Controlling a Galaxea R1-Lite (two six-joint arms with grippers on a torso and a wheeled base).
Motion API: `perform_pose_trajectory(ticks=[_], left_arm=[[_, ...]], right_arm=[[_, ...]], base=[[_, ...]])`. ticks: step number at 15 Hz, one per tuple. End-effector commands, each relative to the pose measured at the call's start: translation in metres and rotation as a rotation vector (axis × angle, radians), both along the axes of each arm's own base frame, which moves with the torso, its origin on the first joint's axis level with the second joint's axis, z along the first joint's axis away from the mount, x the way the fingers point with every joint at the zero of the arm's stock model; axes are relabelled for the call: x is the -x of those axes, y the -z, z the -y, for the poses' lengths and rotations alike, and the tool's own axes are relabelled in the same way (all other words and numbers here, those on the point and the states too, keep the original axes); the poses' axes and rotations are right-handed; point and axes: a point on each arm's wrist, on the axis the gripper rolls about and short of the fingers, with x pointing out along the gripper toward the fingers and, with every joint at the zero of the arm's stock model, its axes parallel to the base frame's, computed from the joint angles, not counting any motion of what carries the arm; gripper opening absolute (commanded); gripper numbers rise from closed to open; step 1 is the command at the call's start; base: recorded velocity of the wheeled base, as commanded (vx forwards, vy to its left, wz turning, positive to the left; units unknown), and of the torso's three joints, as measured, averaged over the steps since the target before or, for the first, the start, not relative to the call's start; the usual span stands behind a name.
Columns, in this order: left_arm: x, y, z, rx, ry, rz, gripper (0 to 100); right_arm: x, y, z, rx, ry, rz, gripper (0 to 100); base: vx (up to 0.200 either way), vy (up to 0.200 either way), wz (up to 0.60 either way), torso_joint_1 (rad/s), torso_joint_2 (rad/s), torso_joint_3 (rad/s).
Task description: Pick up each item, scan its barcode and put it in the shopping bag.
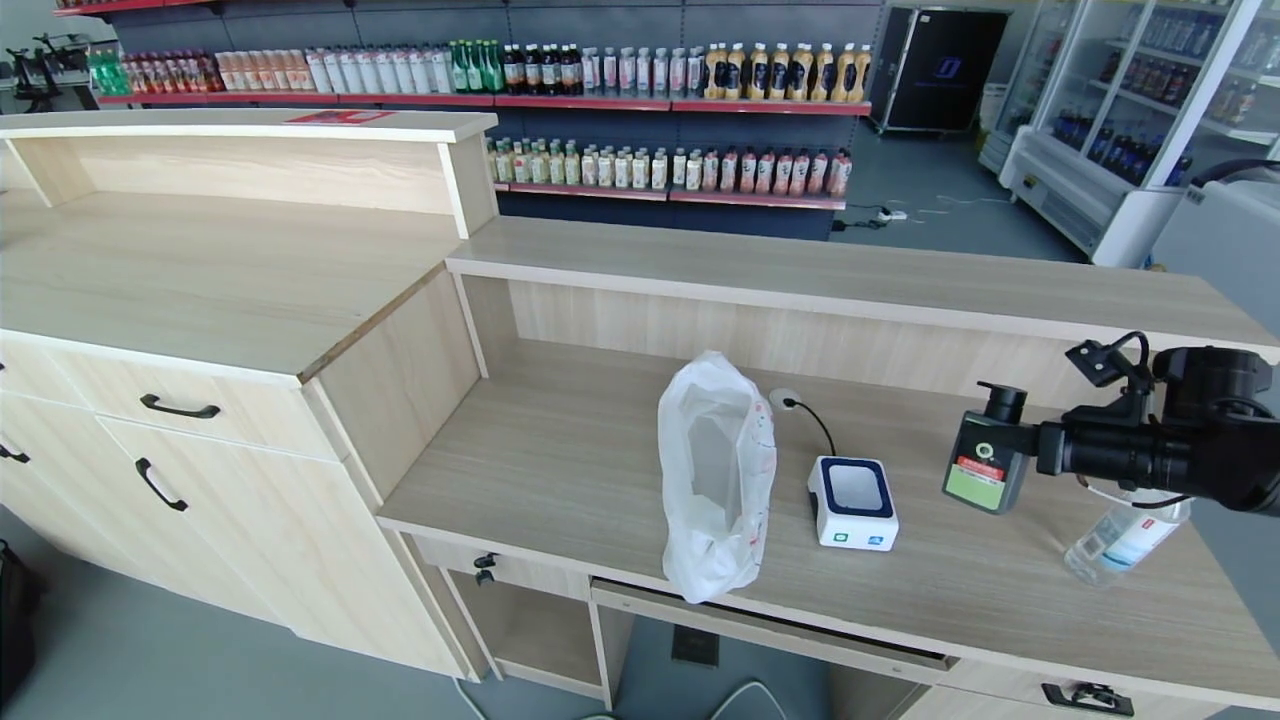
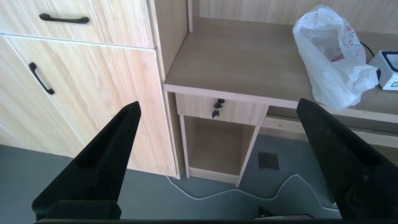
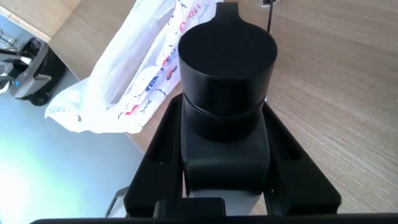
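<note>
While right jaws grip dark bottle (image 1: 984, 468), bag (image 1: 715, 475) hugs counter (image 1: 560, 450) front edge.

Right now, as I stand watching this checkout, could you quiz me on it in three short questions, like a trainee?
1. True or false: the white plastic shopping bag stands on the robot's left of the white-and-blue barcode scanner.
2. What do the right arm's jaws hold? A) a dark black-capped container with a green label B) a red can C) nothing
3. Fill in: the clear plastic water bottle rests on the wooden ____.
Key: 1 true; 2 A; 3 counter.
</note>
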Motion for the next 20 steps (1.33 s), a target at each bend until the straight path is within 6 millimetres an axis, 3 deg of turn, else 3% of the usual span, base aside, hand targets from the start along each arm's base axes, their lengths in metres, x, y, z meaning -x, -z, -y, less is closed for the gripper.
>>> perform_pose_trajectory(ticks=[1,5,9,20], left_arm=[[0.0,0.0,0.0,0.0,0.0,0.0,100],[0.0,0.0,0.0,0.001,0.0,0.0,100],[0.0,0.0,0.0,0.0,0.0,0.0,100],[0.0,0.0,0.0,0.0,0.0,0.0,100]], right_arm=[[-0.007,0.006,0.001,-0.007,-0.003,-0.008,0],[-0.017,-0.001,-0.011,-0.041,-0.036,-0.005,0],[-0.019,0.005,-0.027,-0.037,-0.076,-0.017,0],[-0.035,0.023,-0.042,0.0,-0.068,0.008,0]], base=[[0.0,0.0,0.0,0.0,0.0,0.0],[0.0,0.0,0.0,0.0,0.0,0.0],[0.0,0.0,0.0,0.0,0.0,0.0],[0.0,0.0,0.0,0.0,0.0,0.0]])
